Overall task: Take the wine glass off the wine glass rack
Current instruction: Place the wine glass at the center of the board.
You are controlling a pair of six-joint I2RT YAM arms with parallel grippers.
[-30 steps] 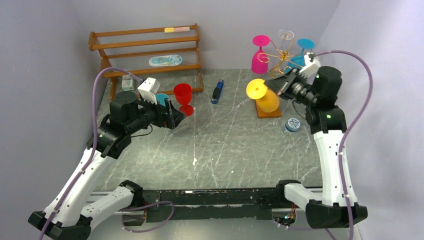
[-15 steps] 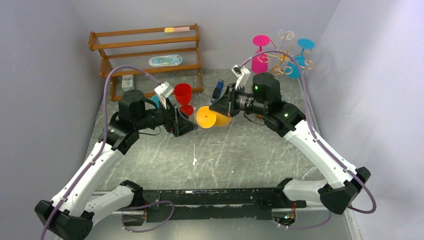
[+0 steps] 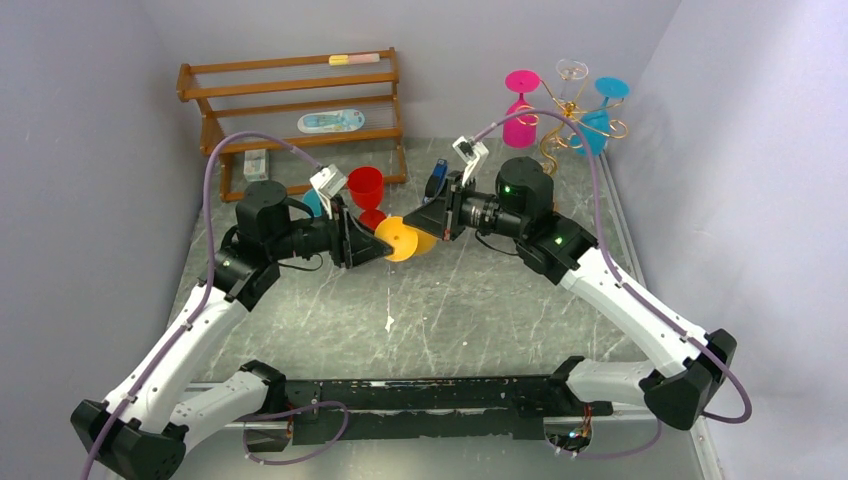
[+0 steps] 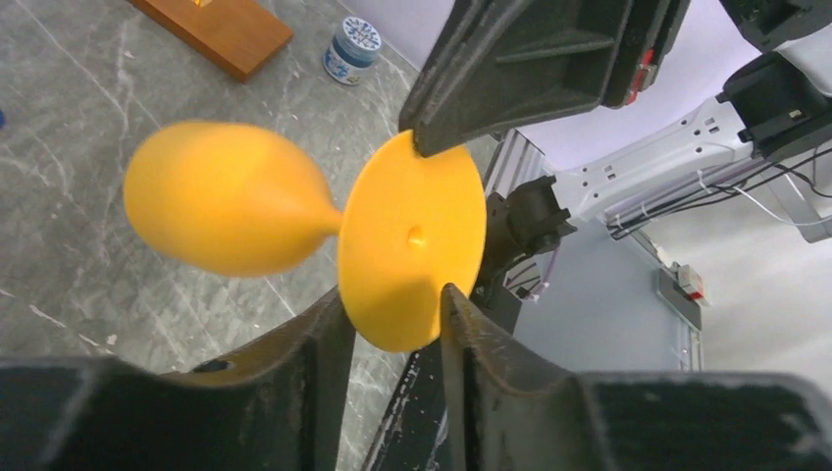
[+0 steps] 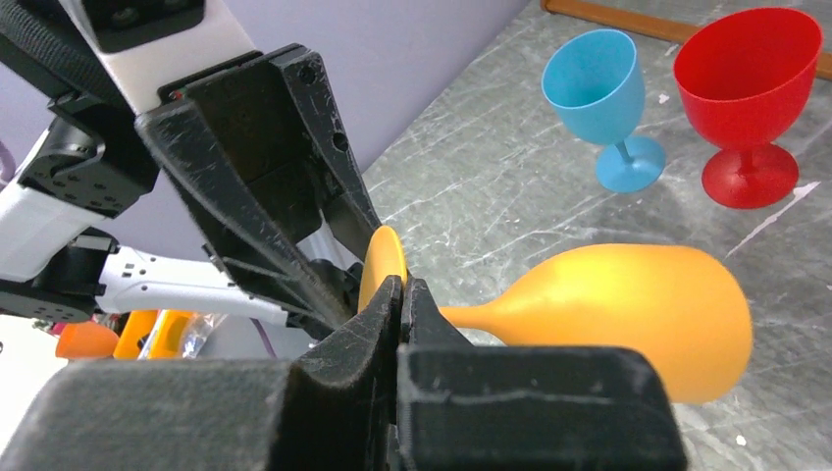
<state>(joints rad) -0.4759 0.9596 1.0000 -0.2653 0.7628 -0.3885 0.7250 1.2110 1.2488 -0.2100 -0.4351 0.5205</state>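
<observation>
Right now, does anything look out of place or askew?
The yellow wine glass lies sideways in midair, its foot pinched by the right end effector while the left end effector brackets the same foot. The red wine glass and blue wine glass stand upright; nothing looks spilled.

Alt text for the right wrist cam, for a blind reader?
The right gripper pinches the foot rim of a yellow wine glass held sideways above the grey table, while the left gripper brackets the same foot. Behind, a blue glass and a red glass stand upright.
</observation>
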